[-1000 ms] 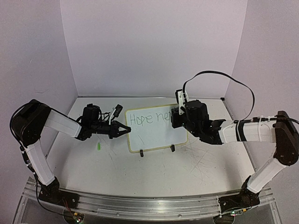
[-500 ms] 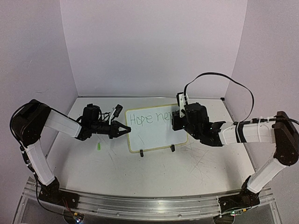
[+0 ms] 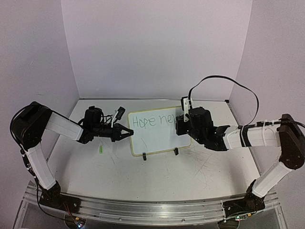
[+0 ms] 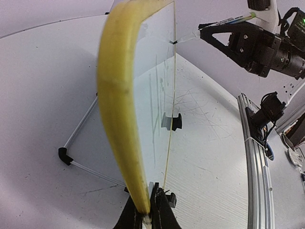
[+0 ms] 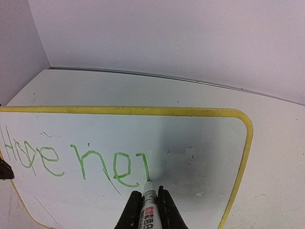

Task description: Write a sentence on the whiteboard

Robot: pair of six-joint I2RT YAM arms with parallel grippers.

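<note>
Standing on the table (image 3: 143, 181), the whiteboard (image 3: 162, 138) sits between the arms in the top view, with the left gripper (image 3: 129, 133) at its left edge and the right gripper (image 3: 179, 122) at its upper right. Left wrist view: the left jaws pinch the board's yellow rim, seen edge-on. Right wrist view: the right jaws are clamped on a marker (image 5: 148, 202), its tip touching the board at the end of the green sentence (image 5: 76, 160), which reads "Hope ne" plus one stroke.

The left arm (image 3: 59, 125) and right arm (image 3: 257, 137) have white shells between black joints, with black jaws. A thin black cable (image 3: 221, 77) arcs over the right arm.
</note>
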